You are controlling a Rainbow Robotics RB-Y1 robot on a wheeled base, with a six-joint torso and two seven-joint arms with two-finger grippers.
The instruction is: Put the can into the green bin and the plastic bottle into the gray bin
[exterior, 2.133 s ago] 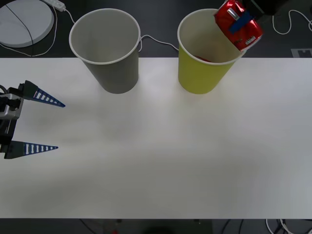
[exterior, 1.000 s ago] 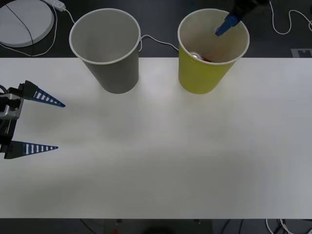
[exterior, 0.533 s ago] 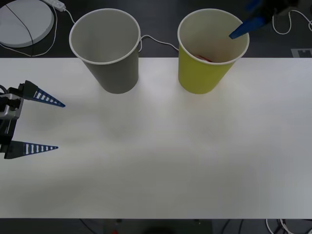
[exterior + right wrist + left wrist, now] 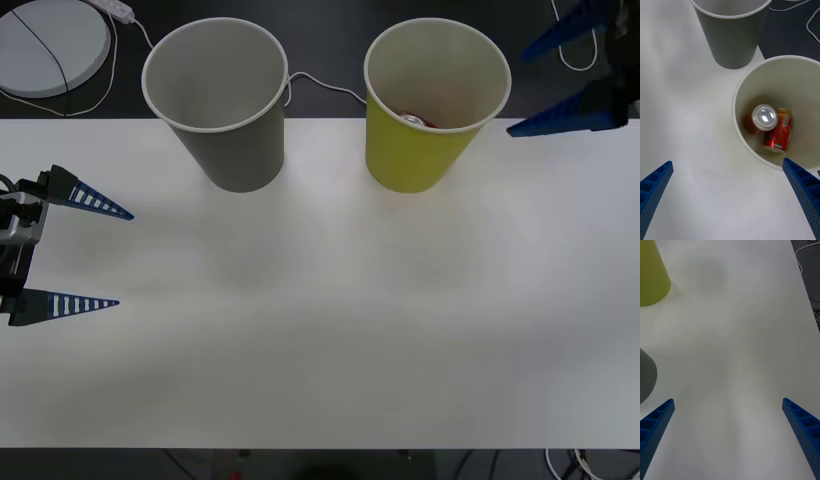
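Withdrawn rightward — right gripper (image 4: pixel 540 85) spread, clear of green bin (image 4: pixel 420 150) rim.

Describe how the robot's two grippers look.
The left gripper has two long blue wedge-shaped fingers tapering to points, ribbed with pale slots, on a black and silver wrist block. The right gripper has matching blue tapered fingers on a dark mount.

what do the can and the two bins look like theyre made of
The can: likely metal, going by its shiny silver top and glossy red printed side. The green bin and gray bin: probably coated paper or thin plastic, with matte coloured walls, a rolled white rim and a pale inside; which one can't be settled by look.
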